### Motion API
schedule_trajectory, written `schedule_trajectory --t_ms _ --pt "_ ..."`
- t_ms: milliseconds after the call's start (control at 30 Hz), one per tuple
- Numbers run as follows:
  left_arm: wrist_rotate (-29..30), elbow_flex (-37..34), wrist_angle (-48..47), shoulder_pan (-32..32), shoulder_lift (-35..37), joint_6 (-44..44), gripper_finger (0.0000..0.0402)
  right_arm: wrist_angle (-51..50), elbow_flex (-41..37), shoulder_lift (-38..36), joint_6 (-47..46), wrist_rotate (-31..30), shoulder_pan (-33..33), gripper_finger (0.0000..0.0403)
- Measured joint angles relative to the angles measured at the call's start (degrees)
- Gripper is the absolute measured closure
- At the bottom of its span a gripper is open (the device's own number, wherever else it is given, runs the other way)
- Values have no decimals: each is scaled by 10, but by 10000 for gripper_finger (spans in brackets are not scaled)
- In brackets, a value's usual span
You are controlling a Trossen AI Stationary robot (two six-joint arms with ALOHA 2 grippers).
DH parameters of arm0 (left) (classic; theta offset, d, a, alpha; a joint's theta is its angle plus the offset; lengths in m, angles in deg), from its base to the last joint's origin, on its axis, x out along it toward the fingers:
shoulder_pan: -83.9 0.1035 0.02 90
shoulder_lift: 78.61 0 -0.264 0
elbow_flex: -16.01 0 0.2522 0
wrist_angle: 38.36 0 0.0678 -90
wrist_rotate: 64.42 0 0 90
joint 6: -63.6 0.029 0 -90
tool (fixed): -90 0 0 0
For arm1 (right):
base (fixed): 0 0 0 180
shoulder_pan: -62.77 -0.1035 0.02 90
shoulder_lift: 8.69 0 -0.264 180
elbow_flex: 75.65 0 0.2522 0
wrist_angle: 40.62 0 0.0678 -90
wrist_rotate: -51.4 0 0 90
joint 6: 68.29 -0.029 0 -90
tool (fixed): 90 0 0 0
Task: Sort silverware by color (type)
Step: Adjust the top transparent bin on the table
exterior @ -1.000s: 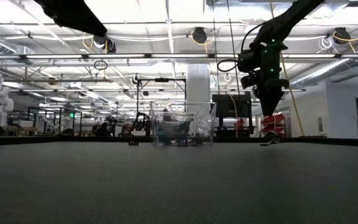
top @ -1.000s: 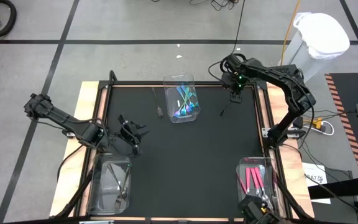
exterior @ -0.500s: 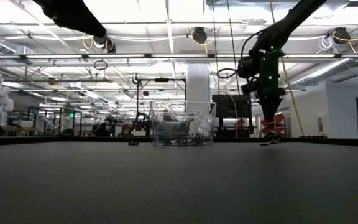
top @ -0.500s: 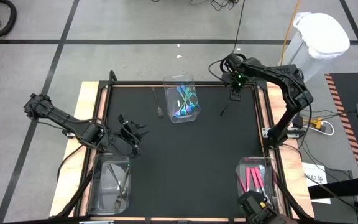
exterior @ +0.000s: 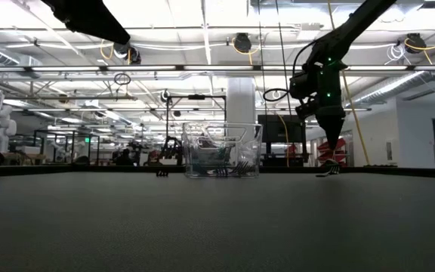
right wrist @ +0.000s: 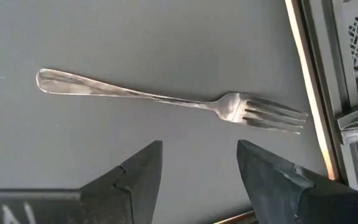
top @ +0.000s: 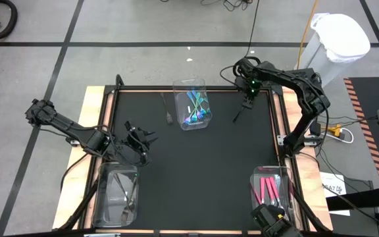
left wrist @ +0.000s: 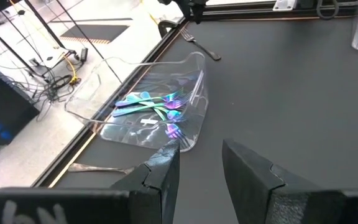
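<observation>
Your right gripper (right wrist: 194, 180) has edged closer over the dark fork (right wrist: 166, 99) at the mat's far right during the last second, fingers spread, nothing held. The fork lies flat and ungrasped. Your left gripper (left wrist: 197, 174) waits, released, by the near-left bin (top: 97, 197).

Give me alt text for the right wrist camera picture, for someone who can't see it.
A silver fork lies flat on the black table, tines pointing toward the table's wooden edge. The right gripper hovers above it, its two dark fingers open and not touching the fork.
</observation>
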Motion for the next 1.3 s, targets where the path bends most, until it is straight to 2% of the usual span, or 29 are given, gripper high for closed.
schedule_trajectory --t_ms 167,333,733,967,1100,1300 --pt "0 0 0 0 0 3 278 2 0 0 -9 1 10 191" --pt "1 0 0 0 0 4 278 2 0 0 -33 29 33 186" --pt "2 0 -1 0 0 4 278 10 0 0 -118 29 87 186" --pt "2 0 -1 0 0 3 278 25 0 38 -165 29 112 186" --pt "2 0 -1 0 0 1 278 14 7 65 -159 39 115 186" --pt "2 0 -1 0 0 3 278 6 29 59 -144 40 96 186"
